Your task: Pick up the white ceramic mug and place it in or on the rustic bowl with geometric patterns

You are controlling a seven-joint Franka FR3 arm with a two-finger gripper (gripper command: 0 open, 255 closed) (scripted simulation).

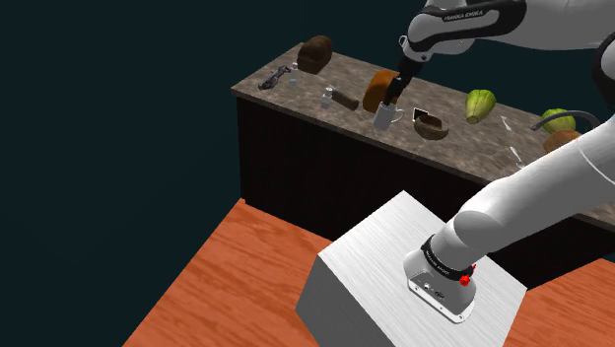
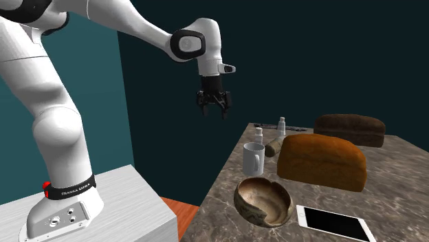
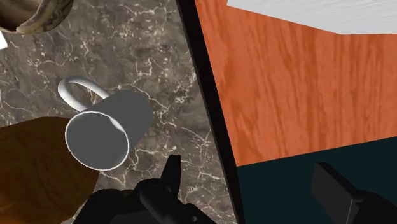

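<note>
White capitals reading FRANKA EMIKA run along the dark joint cover high on the arm, well above the stand. The second exterior view has the same brand name in small white letters on the black band round the arm's foot, just above the stand. In the shoulder view that band's lettering is too small to read.

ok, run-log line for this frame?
phase: pre-grasp | gripper: open, above counter edge, clear of mug | mug: upright on counter, unheld | bowl: empty, beside mug
</note>
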